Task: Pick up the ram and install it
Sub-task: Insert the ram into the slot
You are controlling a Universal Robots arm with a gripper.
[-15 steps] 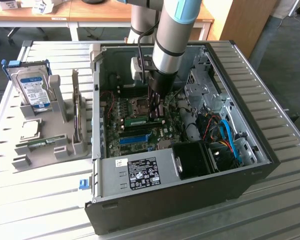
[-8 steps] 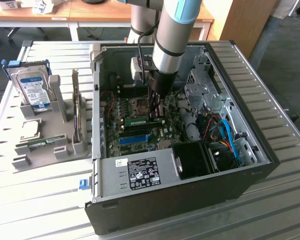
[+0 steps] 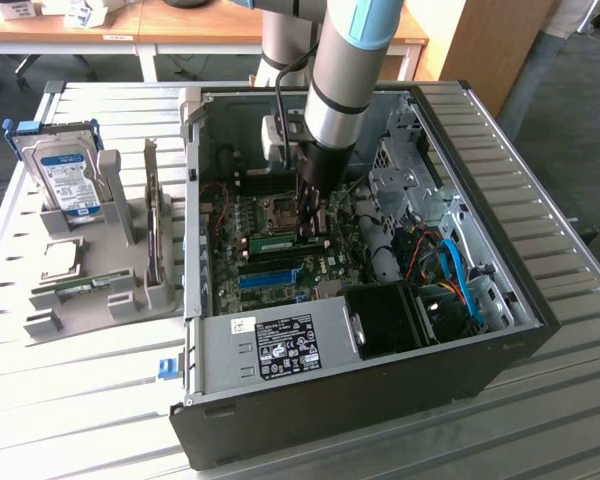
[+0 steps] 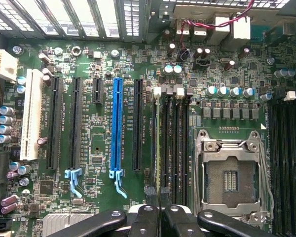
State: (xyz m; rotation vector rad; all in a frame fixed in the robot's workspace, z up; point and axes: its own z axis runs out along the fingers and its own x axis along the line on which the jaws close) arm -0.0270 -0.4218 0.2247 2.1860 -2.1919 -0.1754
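Holding the ram (image 3: 277, 243), the hand (image 3: 308, 236) is almost closed, low over the board (image 3: 242, 225) inside the case (image 3: 380, 400).

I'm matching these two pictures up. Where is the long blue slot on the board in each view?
Exterior view: the blue slot lies on the green board inside the case, between the claw and the labelled grey box.
Wrist view: the blue slot runs lengthwise among black slots, with a white slot further off.
Shared landmark: the square metal chip socket.
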